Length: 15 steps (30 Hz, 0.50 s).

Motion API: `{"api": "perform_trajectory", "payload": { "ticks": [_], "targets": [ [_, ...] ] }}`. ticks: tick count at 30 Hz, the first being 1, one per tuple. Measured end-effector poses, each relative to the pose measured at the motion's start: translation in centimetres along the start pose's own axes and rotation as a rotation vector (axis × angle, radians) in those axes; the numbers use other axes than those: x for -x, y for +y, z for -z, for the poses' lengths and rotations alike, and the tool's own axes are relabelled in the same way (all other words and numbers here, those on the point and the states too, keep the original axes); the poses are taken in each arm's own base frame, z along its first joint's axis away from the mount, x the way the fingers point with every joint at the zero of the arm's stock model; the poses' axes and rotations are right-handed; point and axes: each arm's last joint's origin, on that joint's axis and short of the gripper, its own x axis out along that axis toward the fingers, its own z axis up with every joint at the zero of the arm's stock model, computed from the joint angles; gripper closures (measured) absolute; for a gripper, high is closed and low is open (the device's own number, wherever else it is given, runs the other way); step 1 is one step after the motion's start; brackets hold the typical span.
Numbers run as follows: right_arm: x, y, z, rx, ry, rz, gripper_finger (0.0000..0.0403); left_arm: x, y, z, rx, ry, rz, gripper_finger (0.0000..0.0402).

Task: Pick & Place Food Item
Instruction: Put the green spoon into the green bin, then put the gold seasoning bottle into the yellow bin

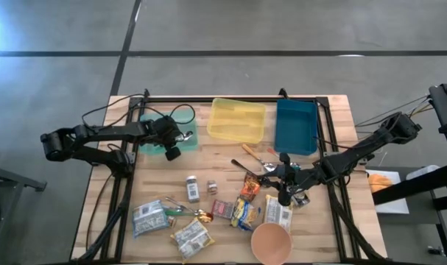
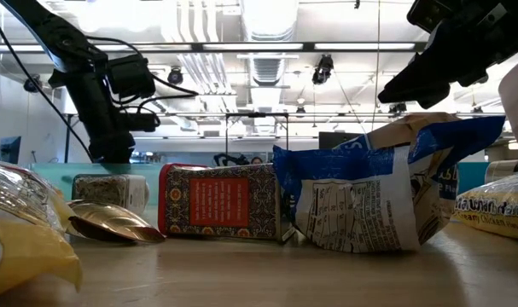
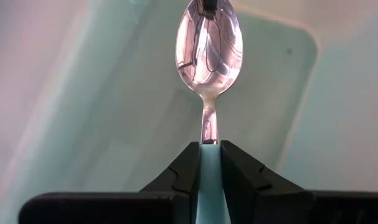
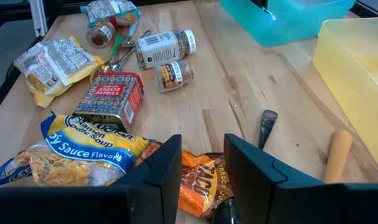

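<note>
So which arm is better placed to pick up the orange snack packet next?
The right. Its gripper hangs open just above the orange packet, while the left gripper is far off over the green tray, shut on a spoon.

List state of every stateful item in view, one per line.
left gripper: shut on spoon, over the green tray
spoon: held by its handle, bowl pointing away
green tray: nothing seen lying in it
right gripper: open, above orange packet
orange packet: lying flat, ungripped
yellow tray: empty
blue tray: empty
peach bowl: upright, empty
paprika tin: lying on its side
</note>
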Motion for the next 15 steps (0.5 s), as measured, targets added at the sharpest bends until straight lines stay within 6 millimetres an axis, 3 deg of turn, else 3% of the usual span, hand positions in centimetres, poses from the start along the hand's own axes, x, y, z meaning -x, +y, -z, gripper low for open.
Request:
{"api": "perform_trajectory", "payload": {
  "ticks": [3,15],
  "targets": [
    [0.00,0.00,0.00,0.000,0.000,0.000,0.0284,0.01,0.00,0.00,0.000,0.000,0.000,0.0334],
    [0.00,0.00,0.00,0.000,0.000,0.000,0.0284,0.00,0.00,-0.02,0.000,-0.002,-0.001,0.0224]
  ]
}}
